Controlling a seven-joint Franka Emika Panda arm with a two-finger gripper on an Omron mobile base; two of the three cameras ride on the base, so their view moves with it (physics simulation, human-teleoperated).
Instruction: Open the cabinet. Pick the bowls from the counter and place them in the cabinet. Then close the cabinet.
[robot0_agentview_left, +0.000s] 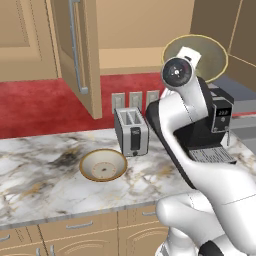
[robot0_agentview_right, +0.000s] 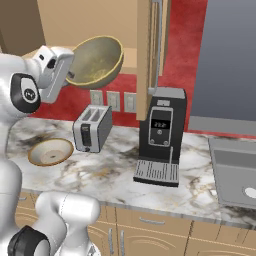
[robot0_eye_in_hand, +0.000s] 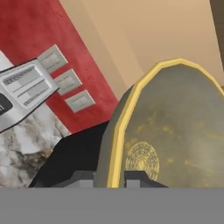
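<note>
Counter (robot0_agentview_left: 45, 175), nearest: long marble slab, white-grey with dark and brownish veins, grey front edge. On it, in front of and just left of the toaster (robot0_agentview_left: 131, 131), sits the shallow bowl (robot0_agentview_left: 103, 164): round, tan rim, cream inside with a faint ring pattern at centre. Upright, untouched; by my reading the second one to go up.

Toaster is a boxy brushed-silver two-slot unit with a dark end panel. Further right along the counter stands a black coffee machine (robot0_agentview_right: 161, 135) with a small display and a ribbed drip tray. Grey sink (robot0_agentview_right: 235, 175) beyond that.

Above the counter: pincer (robot0_eye_in_hand: 110, 177) narrow, clamped on the rim of the olive bowl (robot0_agentview_right: 95, 61), one tip each side of the yellow edge. Bowl is deeper, olive-yellow, mottled inside, smooth and rigid-looking. It is held well clear of the counter and tipped on its side, mouth turned away from the open cabinet, probably because a rim grip from this wrist angle leaves it that way.

Farthest: cabinet (robot0_agentview_left: 130, 30), tan wood, recessed-panel doors swung open, long silver bar handles (robot0_agentview_left: 77, 50) on the door edges. Plain tan interior with a bare shelf. Bowl hangs level with the opening, seemingly on its way in. Red wall with three grey outlets (robot0_agentview_left: 135, 100) below.
</note>
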